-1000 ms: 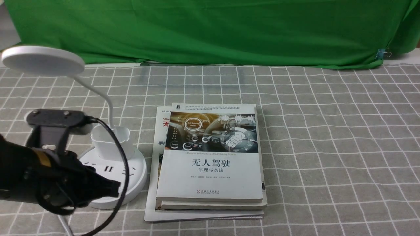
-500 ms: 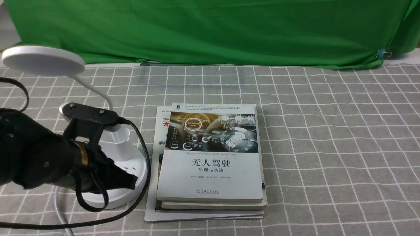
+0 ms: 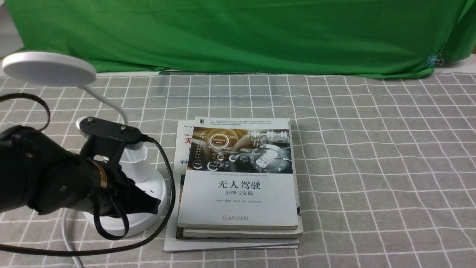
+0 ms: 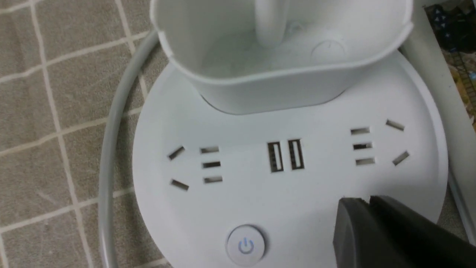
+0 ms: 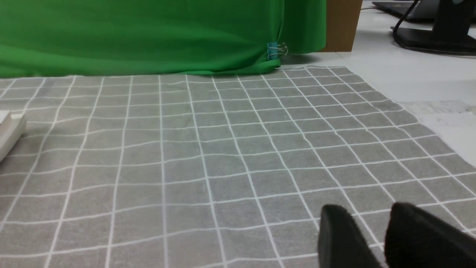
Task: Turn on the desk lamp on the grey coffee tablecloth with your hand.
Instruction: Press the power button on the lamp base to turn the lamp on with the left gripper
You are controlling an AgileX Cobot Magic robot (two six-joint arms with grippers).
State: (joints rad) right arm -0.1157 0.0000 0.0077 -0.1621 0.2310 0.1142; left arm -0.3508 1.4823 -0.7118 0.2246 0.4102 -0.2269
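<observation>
The white desk lamp stands at the left on the grey coffee tablecloth (image 3: 372,149). Its disc head (image 3: 48,69) sits high, above its cup (image 3: 138,165) and round base (image 3: 158,188). My left gripper (image 3: 156,206) is shut and empty, with its tip low over the near right part of the base. In the left wrist view the shut tips (image 4: 366,201) lie on or just above the base (image 4: 238,201), to one side of the round power button (image 4: 246,245). My right gripper (image 5: 366,217) is open and empty, held well above the bare cloth (image 5: 186,149).
A stack of books (image 3: 238,178) lies right beside the lamp base. The lamp's white cord (image 4: 111,149) curls round the base's left side. A green backdrop cloth (image 3: 238,33) hangs along the far edge. My left arm's black cable (image 3: 167,208) loops in front of the base.
My left arm has swung right and forward, bringing the shut gripper tip over the near right of the lamp base. The lamp and books have not moved.
</observation>
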